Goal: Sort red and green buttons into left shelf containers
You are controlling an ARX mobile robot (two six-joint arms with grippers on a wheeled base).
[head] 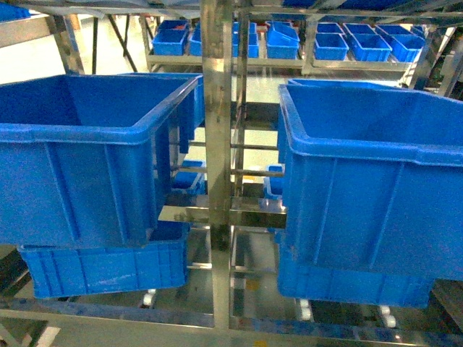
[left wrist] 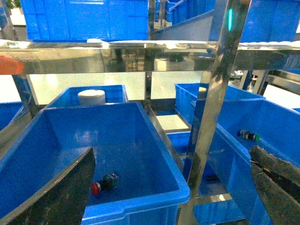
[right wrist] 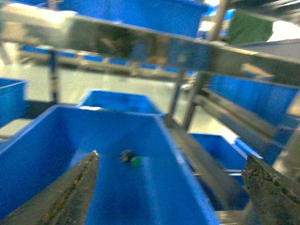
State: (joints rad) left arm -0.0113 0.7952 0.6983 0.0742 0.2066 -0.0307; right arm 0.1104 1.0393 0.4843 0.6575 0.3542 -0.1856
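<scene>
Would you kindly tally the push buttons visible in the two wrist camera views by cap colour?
Red-capped buttons: 1, the red button lying on the floor of a deep blue bin in the left wrist view.
Green-capped buttons: 1, the green button in the right wrist view, also visible in the right-hand bin of the left wrist view.
Total: 2

The right wrist view is blurred, and the red button (left wrist: 104, 183) lies beside a finger (left wrist: 61, 197).

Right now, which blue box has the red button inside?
The big blue bin right under the left gripper. The red button lies on its floor; the bin beside it holds a green-capped button.
</scene>
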